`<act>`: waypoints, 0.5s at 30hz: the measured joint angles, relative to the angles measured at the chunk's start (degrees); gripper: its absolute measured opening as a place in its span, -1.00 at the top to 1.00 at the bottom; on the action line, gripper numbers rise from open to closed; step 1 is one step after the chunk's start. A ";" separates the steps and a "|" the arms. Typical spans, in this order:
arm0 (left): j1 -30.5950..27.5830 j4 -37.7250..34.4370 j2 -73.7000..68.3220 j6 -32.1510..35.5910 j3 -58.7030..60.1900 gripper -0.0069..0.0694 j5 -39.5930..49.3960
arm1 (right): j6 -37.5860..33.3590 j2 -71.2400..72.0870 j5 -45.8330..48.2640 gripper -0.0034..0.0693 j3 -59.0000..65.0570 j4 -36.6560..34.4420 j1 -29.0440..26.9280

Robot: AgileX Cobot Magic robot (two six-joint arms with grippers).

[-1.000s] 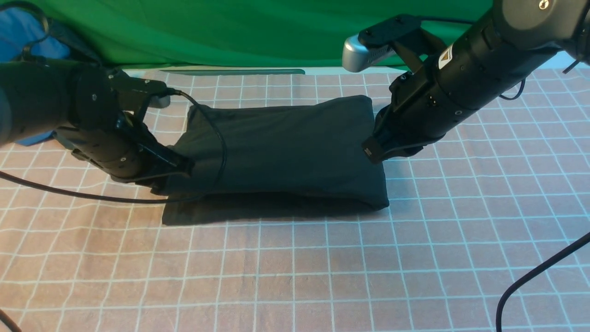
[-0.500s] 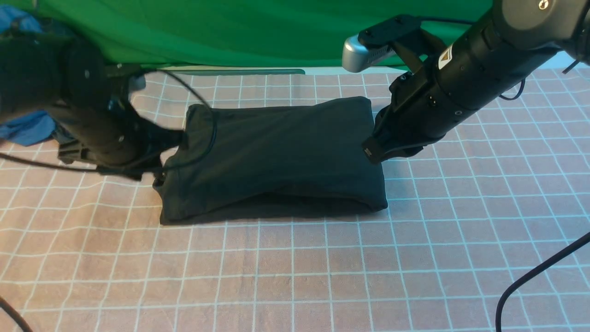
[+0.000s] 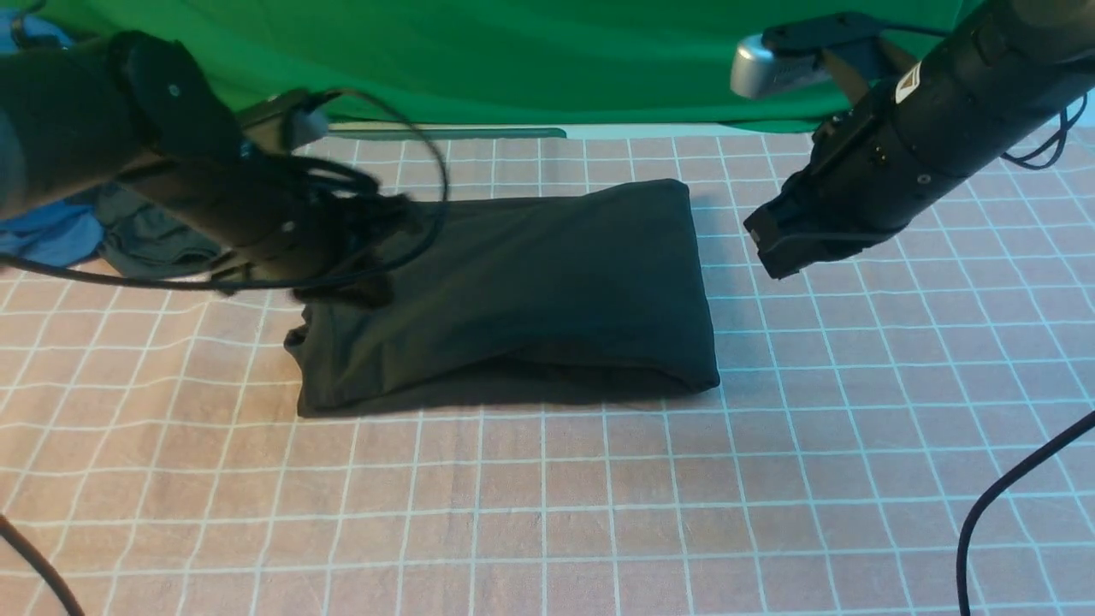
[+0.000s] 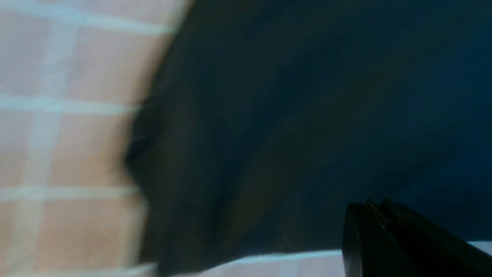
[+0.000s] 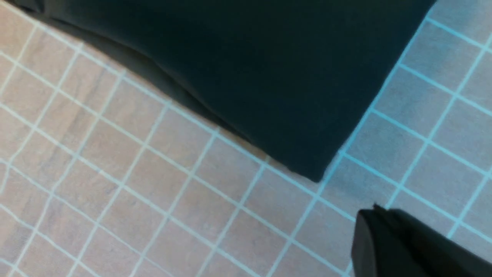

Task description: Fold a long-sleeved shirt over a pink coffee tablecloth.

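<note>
The long-sleeved shirt (image 3: 522, 291) lies folded into a black rectangle in the middle of the pink coffee tablecloth (image 3: 547, 513); its print is hidden. My left gripper (image 3: 389, 227), blurred by motion, hovers over the shirt's far left corner. In the left wrist view its tips (image 4: 369, 215) are nearly together, above dark fabric (image 4: 288, 115). My right gripper (image 3: 770, 252) hangs shut above bare tablecloth, right of the shirt's right edge. In the right wrist view its tips (image 5: 374, 221) sit apart from the shirt's corner (image 5: 307, 154).
A bright green cloth (image 3: 513, 51) hangs along the back. A blue garment (image 3: 43, 235) and a dark grey-green garment (image 3: 154, 244) lie at the far left behind my left arm. A black cable (image 3: 1009, 488) crosses the near right.
The left gripper let go of the shirt's left edge, which dropped flat, and swung up and rightward over the shirt. The right gripper pulled away from the right edge, moving to the right.
</note>
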State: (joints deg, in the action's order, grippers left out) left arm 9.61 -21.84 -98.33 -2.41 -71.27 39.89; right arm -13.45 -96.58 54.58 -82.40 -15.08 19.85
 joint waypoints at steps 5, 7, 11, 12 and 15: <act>6.15 -6.97 -1.64 3.09 -0.63 0.65 -6.93 | -1.40 -1.79 -0.88 0.78 0.00 -0.73 1.65; 8.19 -7.42 -3.43 3.13 -1.21 0.65 -7.99 | -1.55 -3.48 -0.93 0.78 0.00 -1.02 1.70; 10.01 -8.82 -8.71 2.86 -2.16 0.65 -7.95 | -1.55 -6.33 -1.05 0.78 0.00 -0.88 1.70; 10.06 -8.89 -9.44 2.80 -2.22 0.65 -7.58 | -1.55 -6.51 -1.05 0.78 0.00 -0.88 1.70; 9.92 -8.80 -12.18 2.41 -2.22 0.65 -2.84 | -1.55 -6.78 -2.08 0.78 0.00 -0.88 1.70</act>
State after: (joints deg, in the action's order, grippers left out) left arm 19.53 -30.64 -110.52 0.00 -73.49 37.05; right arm -15.00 -103.36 52.50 -82.40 -15.96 21.55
